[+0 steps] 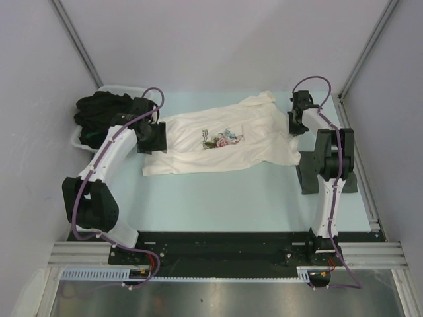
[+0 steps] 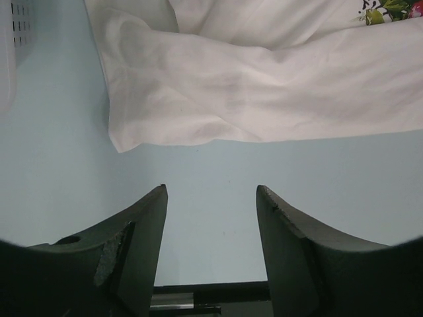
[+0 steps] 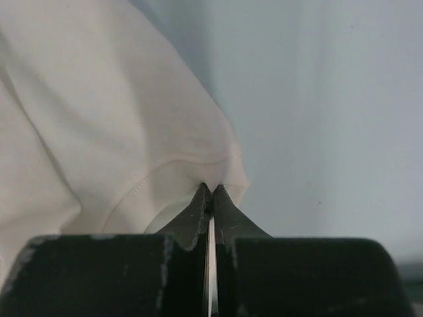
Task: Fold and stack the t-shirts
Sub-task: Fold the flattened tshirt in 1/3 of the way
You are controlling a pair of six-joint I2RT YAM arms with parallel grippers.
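Flattening the cream tee (image 1: 218, 142) before the first fold is my read of the step. Your left hand (image 2: 211, 191) is partly open and empty, hovering over bare surface (image 1: 218, 198) just short of the tee's hem corner. Bring it forward onto that corner and pinch both layers, not only the top one. The tee lies mid-surface, hem to the left and sleeves to the right, rumpled along the near edge. Your right hand (image 3: 211, 193) is pinched closed on a stitched edge of the cloth at the tee's right end. Hold that grip low and pull gently away from the left hand, so the wrinkles come out without dragging the tee off centre. Containers: one tub (image 1: 80, 142), far left corner. It holds a heap of dark tees (image 1: 102, 109); I can't tell how many.
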